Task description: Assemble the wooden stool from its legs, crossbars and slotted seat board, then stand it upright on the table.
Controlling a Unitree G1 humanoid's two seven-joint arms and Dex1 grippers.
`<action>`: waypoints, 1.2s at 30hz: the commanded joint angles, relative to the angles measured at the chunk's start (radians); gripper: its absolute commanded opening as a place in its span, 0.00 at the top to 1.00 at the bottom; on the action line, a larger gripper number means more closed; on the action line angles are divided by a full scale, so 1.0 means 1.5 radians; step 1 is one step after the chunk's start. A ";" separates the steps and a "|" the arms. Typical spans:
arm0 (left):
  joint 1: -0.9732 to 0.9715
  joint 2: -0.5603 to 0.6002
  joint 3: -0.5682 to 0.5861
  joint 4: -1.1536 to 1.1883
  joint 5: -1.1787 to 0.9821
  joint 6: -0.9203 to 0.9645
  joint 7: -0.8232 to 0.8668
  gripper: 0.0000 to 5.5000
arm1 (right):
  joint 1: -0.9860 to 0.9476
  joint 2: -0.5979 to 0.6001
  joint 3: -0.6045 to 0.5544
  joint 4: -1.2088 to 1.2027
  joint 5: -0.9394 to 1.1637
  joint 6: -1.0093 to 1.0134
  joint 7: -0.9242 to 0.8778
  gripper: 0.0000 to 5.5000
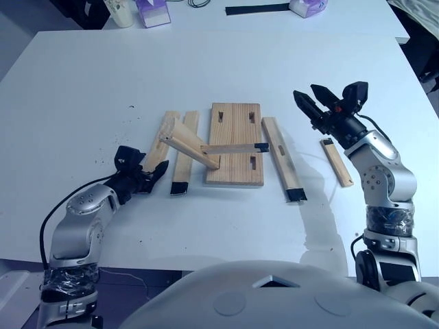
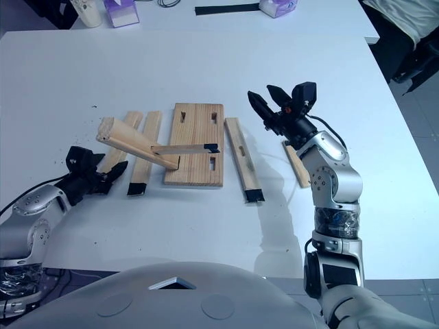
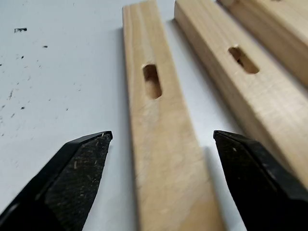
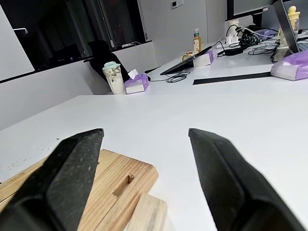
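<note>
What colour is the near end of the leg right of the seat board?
Black, on a pale wood leg; left eye view shows it best.

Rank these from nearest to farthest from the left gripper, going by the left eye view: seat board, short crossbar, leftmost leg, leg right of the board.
1. Leftmost leg, at the left gripper.
2. Seat board, centre.
3. Leg right of the board.
4. Short crossbar, far right.
</note>
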 commanded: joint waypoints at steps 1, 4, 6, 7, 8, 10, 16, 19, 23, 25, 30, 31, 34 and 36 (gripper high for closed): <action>0.008 0.043 -0.015 -0.004 0.000 0.065 -0.026 0.30 | 0.026 0.019 -0.004 -0.024 -0.003 -0.012 -0.025 0.41; 0.034 0.064 -0.008 -0.033 -0.017 0.115 -0.040 0.30 | 0.051 0.035 -0.008 -0.052 0.001 -0.014 -0.045 0.41; 0.042 0.074 -0.015 -0.052 -0.026 0.141 -0.049 0.30 | 0.065 0.047 -0.010 -0.071 0.003 -0.015 -0.066 0.41; 0.039 0.079 -0.020 -0.056 -0.026 0.153 -0.050 0.30 | 0.068 0.052 -0.013 -0.081 0.006 -0.013 -0.078 0.41; 0.034 0.084 -0.026 -0.055 -0.024 0.162 -0.049 0.34 | 0.065 0.059 -0.017 -0.088 0.005 -0.012 -0.095 0.41; 0.025 0.091 -0.034 -0.046 -0.009 0.159 -0.045 0.39 | 0.047 0.075 -0.029 -0.096 0.012 -0.009 -0.130 0.41; -0.101 0.097 -0.070 0.010 0.031 0.148 -0.018 0.57 | -0.064 0.087 -0.076 -0.144 0.027 0.046 -0.280 0.41; -0.159 0.076 -0.085 0.032 0.028 0.144 -0.020 0.63 | -0.118 0.047 -0.055 -0.160 -0.015 0.088 -0.309 0.41; -0.213 0.046 -0.050 0.019 0.014 0.138 0.004 0.63 | -0.186 -0.042 0.051 -0.086 -0.159 0.102 -0.299 0.41; -0.343 0.049 0.014 0.044 -0.010 0.131 0.026 0.63 | -0.233 -0.079 0.093 0.010 -0.256 0.067 -0.317 0.41; -0.663 0.062 0.171 0.079 -0.131 0.112 0.068 0.63 | -0.438 -0.057 0.064 0.215 -0.252 -0.105 -0.253 0.41; -0.699 0.043 0.194 0.053 -0.186 0.126 0.071 0.63 | -0.481 -0.034 0.033 0.249 -0.198 -0.090 -0.226 0.41; -0.747 -0.047 0.204 -0.025 -0.381 0.155 0.070 0.63 | -0.583 0.020 -0.073 0.307 0.039 0.092 -0.105 0.41; -0.735 -0.092 0.183 -0.058 -0.473 0.162 0.062 0.63 | -0.622 0.029 -0.101 0.304 0.168 0.192 -0.013 0.41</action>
